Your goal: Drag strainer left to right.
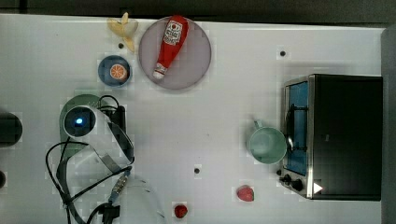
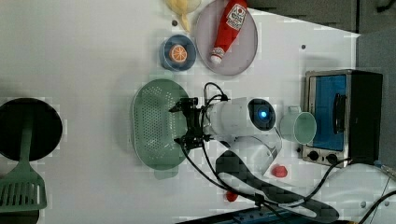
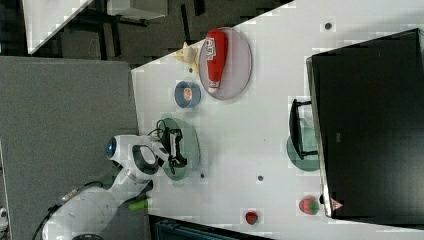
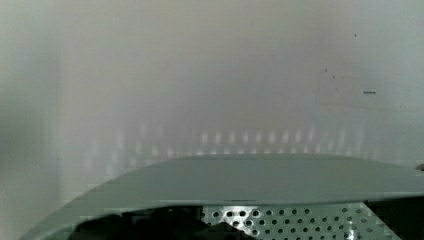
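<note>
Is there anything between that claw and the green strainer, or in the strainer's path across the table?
Nothing separates the open gripper from the strainer. In the top view, the mug stands toward the right, possibly in its path.

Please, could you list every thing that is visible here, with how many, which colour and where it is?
strainer: 1, mint green, under the gripper
plate: 1, grey-lilac, top view's top
ketchup bottle: 1, red, lying on the plate
bowl: 1, blue, holds an orange slice, top view's left of the plate
banana: 1, yellow, above the bowl
mug: 1, green, beside the toaster oven
toaster oven: 1, black and silver, top view's right
strawberries: 2, red, top view's bottom
spatula: 1, green, left view's lower left
gripper: 1, black, open, over the strainer
</note>
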Controlling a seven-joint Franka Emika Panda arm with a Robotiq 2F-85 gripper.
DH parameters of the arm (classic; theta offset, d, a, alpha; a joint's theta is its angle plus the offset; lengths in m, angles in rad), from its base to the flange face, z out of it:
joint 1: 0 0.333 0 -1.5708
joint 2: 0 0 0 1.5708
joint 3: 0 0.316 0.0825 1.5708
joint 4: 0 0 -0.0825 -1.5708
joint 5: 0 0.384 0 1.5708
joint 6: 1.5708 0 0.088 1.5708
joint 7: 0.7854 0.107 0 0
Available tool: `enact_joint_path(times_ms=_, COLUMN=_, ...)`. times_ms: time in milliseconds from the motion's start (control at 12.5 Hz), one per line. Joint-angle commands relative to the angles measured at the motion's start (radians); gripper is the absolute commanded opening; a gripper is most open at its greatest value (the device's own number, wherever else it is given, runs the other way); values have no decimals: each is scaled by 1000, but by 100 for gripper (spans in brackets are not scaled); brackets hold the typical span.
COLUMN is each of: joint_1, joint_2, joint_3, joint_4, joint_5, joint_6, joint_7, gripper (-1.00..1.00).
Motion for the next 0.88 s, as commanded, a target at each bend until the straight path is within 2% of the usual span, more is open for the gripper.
enact_joint_path(times_ms=80, joint_1=-17, joint_2=-35, joint_3=-35, joint_4=-17, joint_5=-1, joint_6=13, joint_7=36, gripper=100)
enact_joint_path(times_ms=320, joint_1=-31, joint_2=-56, joint_3=-70, joint_4=-46, joint_5=-8, joint_6=20, joint_7=35, gripper=100)
enact_joint_path(times_ms=880, joint_1=-125, joint_2=-155, joint_3=-110, joint_4=-164, joint_5=-8, joint_6=29, joint_7=-107, gripper=100)
